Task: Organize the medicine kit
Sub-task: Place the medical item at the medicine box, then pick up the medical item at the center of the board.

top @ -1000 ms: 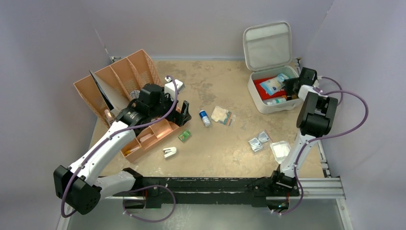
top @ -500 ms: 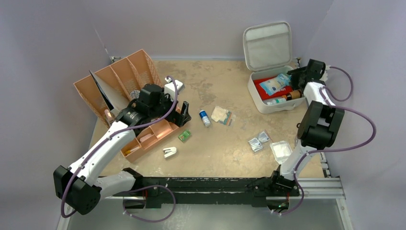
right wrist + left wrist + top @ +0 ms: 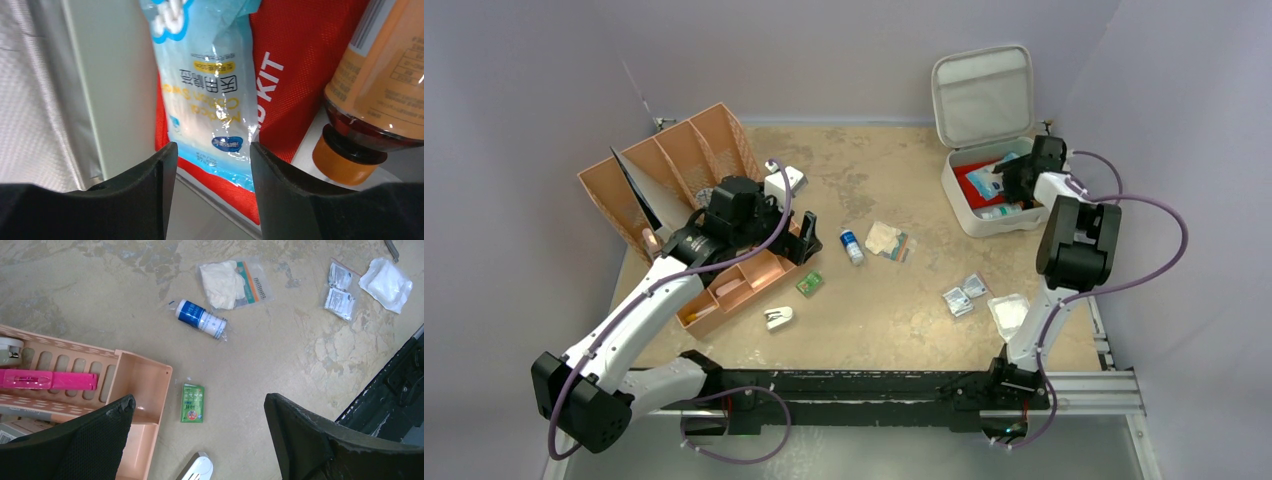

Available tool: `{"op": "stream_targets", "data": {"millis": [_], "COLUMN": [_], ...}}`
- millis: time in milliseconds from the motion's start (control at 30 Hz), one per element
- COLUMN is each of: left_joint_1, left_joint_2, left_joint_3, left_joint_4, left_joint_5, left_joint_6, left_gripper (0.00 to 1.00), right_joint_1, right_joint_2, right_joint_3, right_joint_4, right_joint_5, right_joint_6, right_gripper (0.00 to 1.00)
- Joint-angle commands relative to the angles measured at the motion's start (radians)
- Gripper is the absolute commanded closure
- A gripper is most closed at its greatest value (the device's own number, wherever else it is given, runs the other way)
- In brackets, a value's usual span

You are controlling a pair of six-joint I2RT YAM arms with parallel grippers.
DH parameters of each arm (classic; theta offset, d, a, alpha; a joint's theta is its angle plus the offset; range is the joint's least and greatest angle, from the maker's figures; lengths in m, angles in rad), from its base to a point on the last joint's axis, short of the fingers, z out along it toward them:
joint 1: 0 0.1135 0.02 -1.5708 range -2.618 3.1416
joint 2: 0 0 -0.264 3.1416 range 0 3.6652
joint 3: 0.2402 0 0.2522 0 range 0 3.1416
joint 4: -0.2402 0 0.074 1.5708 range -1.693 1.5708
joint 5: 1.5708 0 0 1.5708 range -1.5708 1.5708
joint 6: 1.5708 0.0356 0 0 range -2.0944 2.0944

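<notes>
Top external view: medicine kit (image 3: 982, 97) lies open on the bench (image 3: 894, 300), already holding red pouch (image 3: 295, 100), blue packet (image 3: 210, 90), bottle (image 3: 380, 90) — right tool (image 3: 210, 150) released over it. Left of the kit, vial (image 3: 852, 245), gloves (image 3: 886, 240), sachet remain, in front of the kit wipes (image 3: 964, 293), gauze (image 3: 1010, 312); left tool (image 3: 200, 400) spread, empty.

Right tool (image 3: 1012, 180) back in over medicine kit (image 3: 999, 223), jaws wider, above blue packet (image 3: 205, 100)

Right wrist view. At 6 o'clock I see my right gripper (image 3: 211, 155), jaws parted. Between its fingertips shows the lower end of a blue-and-white packet (image 3: 205, 85), which runs up toward 12 o'clock and overlaps a red pouch (image 3: 300, 65) lettered "KIT". At 3 o'clock lies an amber bottle (image 3: 385, 95), its orange cap (image 3: 342, 169) toward 5 o'clock. At 9 o'clock stands the grey wall of the medicine kit (image 3: 115, 75).
</notes>
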Motion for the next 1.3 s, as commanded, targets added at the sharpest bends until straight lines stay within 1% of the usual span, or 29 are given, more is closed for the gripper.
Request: {"op": "stream_targets", "data": {"millis": [0,133,433,567,700,800,867,967,1067,1167,1267], "left_joint_1": [-0.005,-0.005,-0.004,-0.005,-0.005,-0.005,-0.005,-0.005,-0.005,-0.005,-0.005], "left_joint_2": [-0.012,-0.005,0.002,0.0,-0.006,-0.008,-0.006,-0.01,-0.017,-0.018,-0.02], "left_joint_3": [0.008,0.01,0.011,0.011,0.008,0.009,0.013,0.02,0.02,0.027,0.03], "left_joint_4": [0.013,0.016,0.016,0.014,0.014,0.014,0.012,0.004,-0.004,-0.018,-0.025], "left_joint_5": [0.0,0.011,0.011,0.007,0.005,0.013,0.028,0.029,0.015,0.008,0.001], "left_joint_6": [0.005,0.005,0.005,0.007,0.006,0.001,-0.001,-0.002,-0.006,-0.01,-0.015], "left_gripper": [0.0,0.0,0.0,0.0,0.0,0.0,0.0,0.0,0.0,0.0,0.0], "right_joint_1": [0.002,0.008,0.01,0.012,0.012,0.013,0.012,0.022,0.038,0.042,0.048], "right_joint_2": [0.004,0.03,0.065,0.074,0.022,-0.036,-0.068,-0.133,-0.2,-0.278,-0.373], "right_joint_3": [-0.011,0.0,0.023,0.034,0.021,0.023,0.029,0.018,0.008,-0.035,-0.101], "right_joint_4": [0.031,0.051,0.121,0.115,0.101,0.03,-0.012,-0.073,-0.208,-0.319,-0.395], "right_joint_5": [0.023,0.008,-0.011,-0.008,0.002,0.006,-0.009,-0.014,0.011,0.023,0.042], "right_joint_6": [0.014,0.016,0.046,0.059,0.025,-0.005,-0.033,-0.075,-0.11,-0.135,-0.144], "right_gripper": [0.42,0.41,0.56,0.56,0.55,0.49,0.47,0.46,0.44,0.43,0.43]}}
